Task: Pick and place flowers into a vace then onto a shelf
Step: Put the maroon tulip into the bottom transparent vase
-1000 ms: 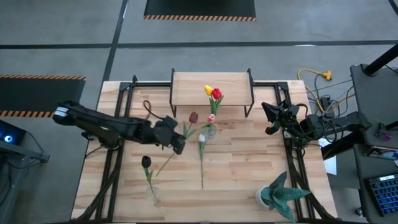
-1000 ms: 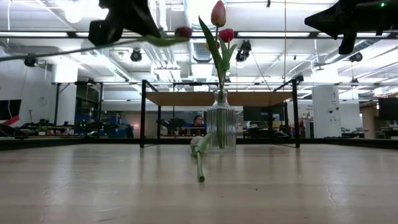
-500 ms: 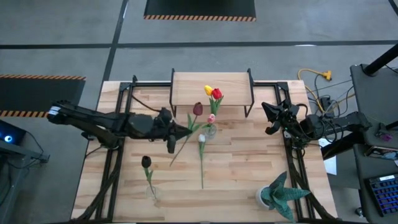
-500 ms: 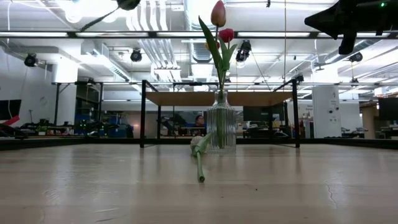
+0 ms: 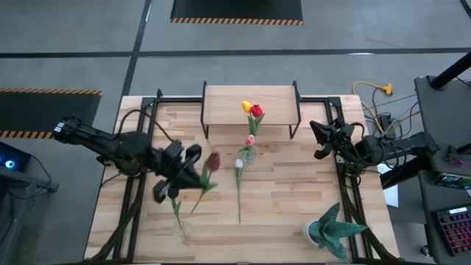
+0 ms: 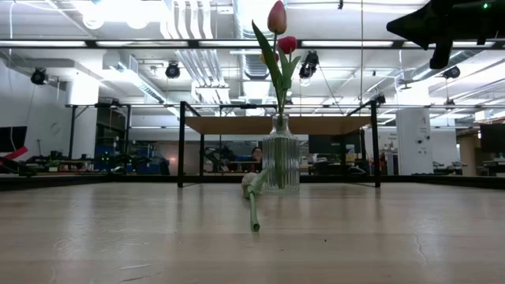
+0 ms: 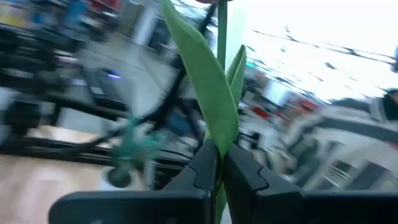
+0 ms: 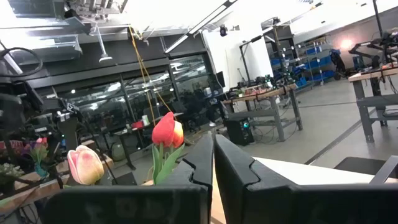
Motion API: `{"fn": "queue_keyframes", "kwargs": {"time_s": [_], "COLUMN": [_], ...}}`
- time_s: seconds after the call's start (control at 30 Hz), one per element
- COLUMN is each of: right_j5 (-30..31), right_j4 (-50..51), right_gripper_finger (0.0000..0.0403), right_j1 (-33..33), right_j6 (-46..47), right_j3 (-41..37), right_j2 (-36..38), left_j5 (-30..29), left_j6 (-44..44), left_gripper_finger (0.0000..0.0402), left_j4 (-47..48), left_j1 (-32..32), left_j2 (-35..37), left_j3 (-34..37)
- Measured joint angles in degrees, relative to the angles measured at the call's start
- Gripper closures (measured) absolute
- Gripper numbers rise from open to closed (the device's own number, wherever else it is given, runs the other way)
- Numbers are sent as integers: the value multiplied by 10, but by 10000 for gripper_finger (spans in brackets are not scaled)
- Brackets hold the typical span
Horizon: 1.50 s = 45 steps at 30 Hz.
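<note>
Maroon tulip (image 5: 213, 161) stem clamped in the closed left pincer (image 7: 219, 163).

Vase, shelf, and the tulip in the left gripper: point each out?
vase (image 6: 280, 162): low view, ribbed glass body.
shelf (image 5: 224, 99): high view, bare wood top.
dark red tulip (image 5: 213, 161): high view, flower head.
left gripper (image 5: 188, 179): high view, at the jaws shut on the stem.
</note>
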<state>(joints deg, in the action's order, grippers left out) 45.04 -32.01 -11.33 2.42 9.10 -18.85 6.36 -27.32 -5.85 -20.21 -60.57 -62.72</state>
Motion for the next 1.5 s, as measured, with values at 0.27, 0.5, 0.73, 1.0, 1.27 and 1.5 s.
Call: {"fn": "queue_keyframes", "kwargs": {"time_s": [0.27,0.5,0.73,1.0,1.27,1.5], "right_j5": [0,2,19,21,20,21], "right_j4": [0,0,0,0,0,0], "right_gripper_finger": [394,394,394,394,394,394], "right_j1": [0,0,0,0,0,0], "right_j6": [3,18,47,55,56,56], "right_j3": [0,0,0,0,0,0], "right_j2": [0,0,0,0,0,0], "left_j5": [98,112,113,113,107,99], "left_j6": [97,129,130,142,129,129], "left_gripper_finger": [401,401,401,401,401,401], "left_j4": [11,34,44,-85,-205,-302], "left_j1": [-68,-105,-136,-136,-136,-136], "left_j2": [8,15,18,50,101,113], "left_j3": [1,1,21,128,277,361]}}
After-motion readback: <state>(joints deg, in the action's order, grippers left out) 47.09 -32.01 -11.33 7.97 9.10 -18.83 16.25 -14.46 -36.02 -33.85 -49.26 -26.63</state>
